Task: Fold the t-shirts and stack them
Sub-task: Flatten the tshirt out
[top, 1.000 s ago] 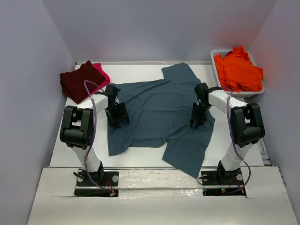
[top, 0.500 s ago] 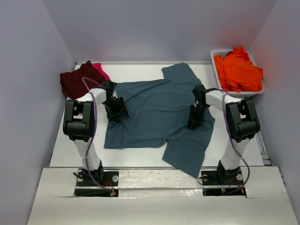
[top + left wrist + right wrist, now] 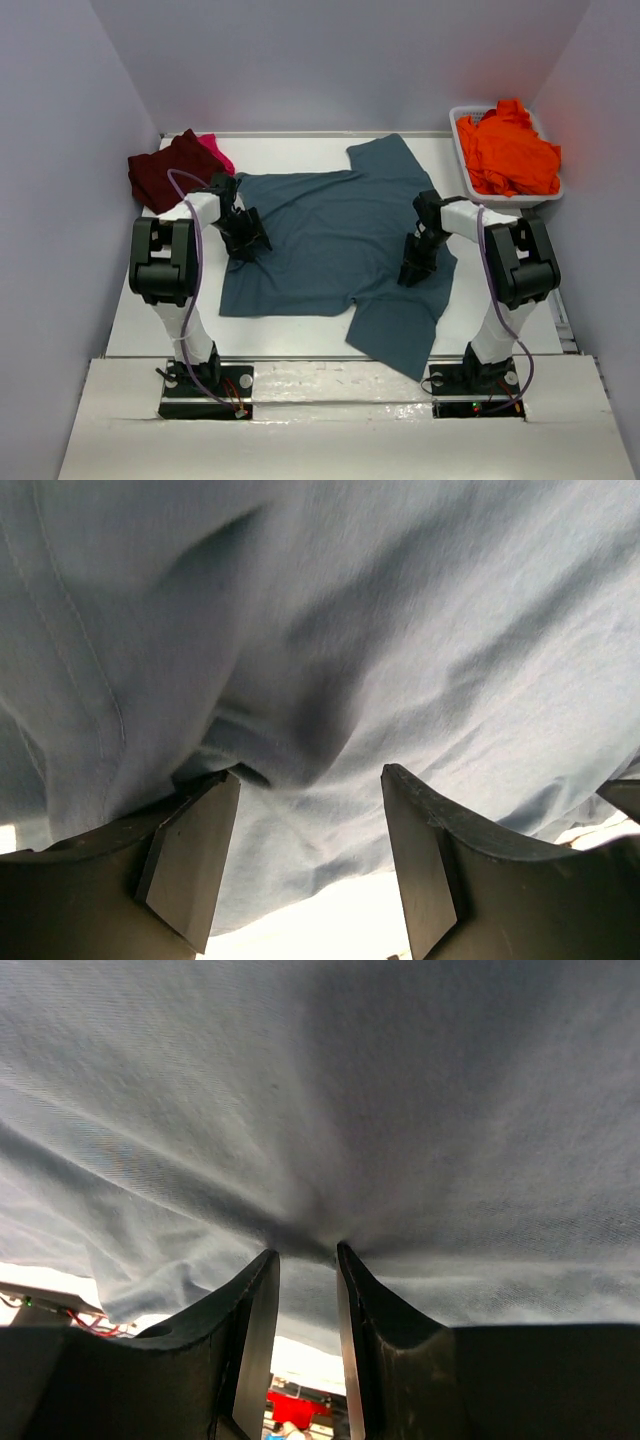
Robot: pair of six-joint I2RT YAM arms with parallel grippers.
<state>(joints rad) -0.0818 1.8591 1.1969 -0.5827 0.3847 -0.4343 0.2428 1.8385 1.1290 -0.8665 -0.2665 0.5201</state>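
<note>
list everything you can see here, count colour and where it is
teal-blue t-shirt: 1, slate teal-blue, spread across the middle of the table
maroon t-shirt: 1, dark maroon, far left
pink t-shirt: 1, bright pink, peeking out behind the maroon one
orange t-shirts: count unclear, vivid orange, heaped in the tub
tub: 1, white, far right
table: 1, white, under everything
left arm: 1, black and white, near left
right arm: 1, black and white, near right
left gripper: 1, black, open over the teal-blue shirt's left edge
right gripper: 1, black, part open over its right side
</note>
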